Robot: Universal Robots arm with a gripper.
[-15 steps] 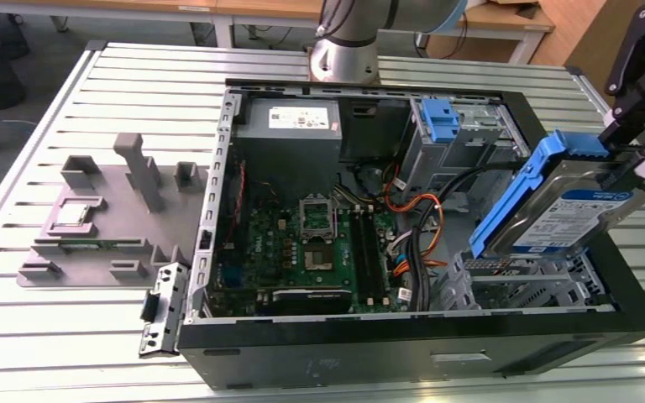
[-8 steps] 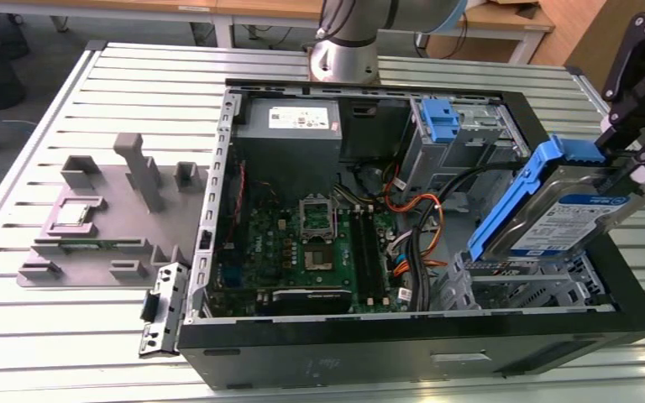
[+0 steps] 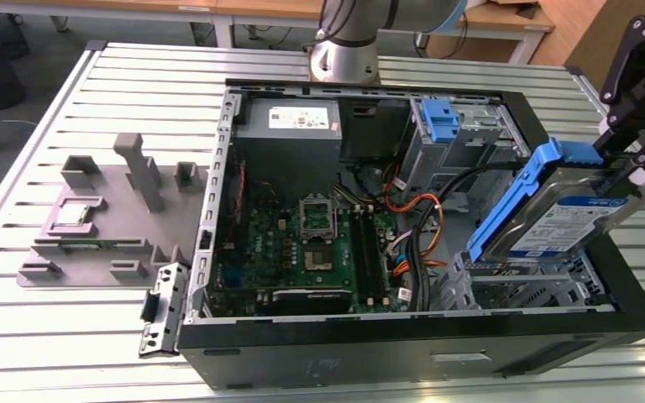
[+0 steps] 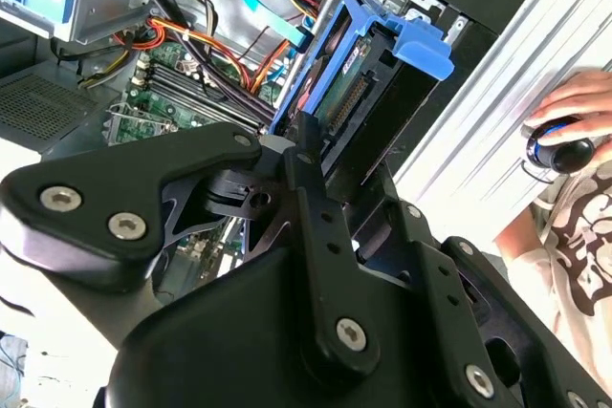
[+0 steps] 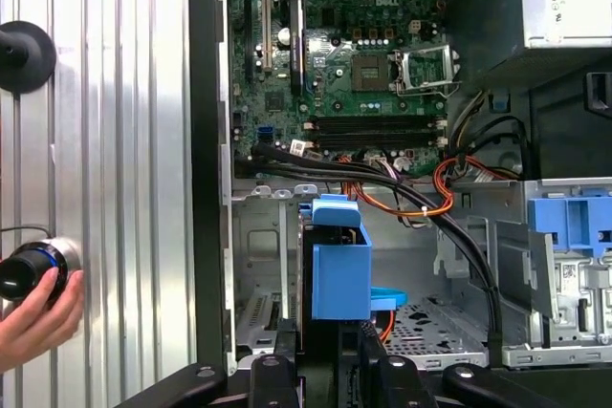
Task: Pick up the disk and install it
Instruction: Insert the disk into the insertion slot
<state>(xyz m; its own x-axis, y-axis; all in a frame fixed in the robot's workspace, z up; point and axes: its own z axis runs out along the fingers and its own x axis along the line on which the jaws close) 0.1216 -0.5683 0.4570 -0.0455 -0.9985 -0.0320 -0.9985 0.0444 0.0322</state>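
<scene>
The pick-up is done: the pincer (image 3: 634,172) is closed on the upper end of the disk (image 3: 563,220) and holds it clear of the slatted worktop (image 3: 65,336). The installation is unfinished. In the exterior view the disk hangs tilted over the open computer case (image 3: 412,348), its lower end just above the metal drive cage (image 3: 524,290) at that view's right and, by the look of it, not yet seated. In the first wrist view the blue carrier (image 5: 339,265) stands in line with the cage opening, so the remaining work seems to be lowering it in and letting go. A second blue bracket (image 3: 439,119) sits in the bay farther back. As for writing, the disk bears a white-and-blue label, the power supply (image 3: 300,122) has a white sticker with rows of fine print, and the motherboard (image 3: 300,243) carries small white lettering; of this wording only "DELL" on the motherboard can be made out. Beside the case, a person's hand (image 5: 33,317) rests on a black-and-blue knob (image 5: 29,269) on the worktop.
</scene>
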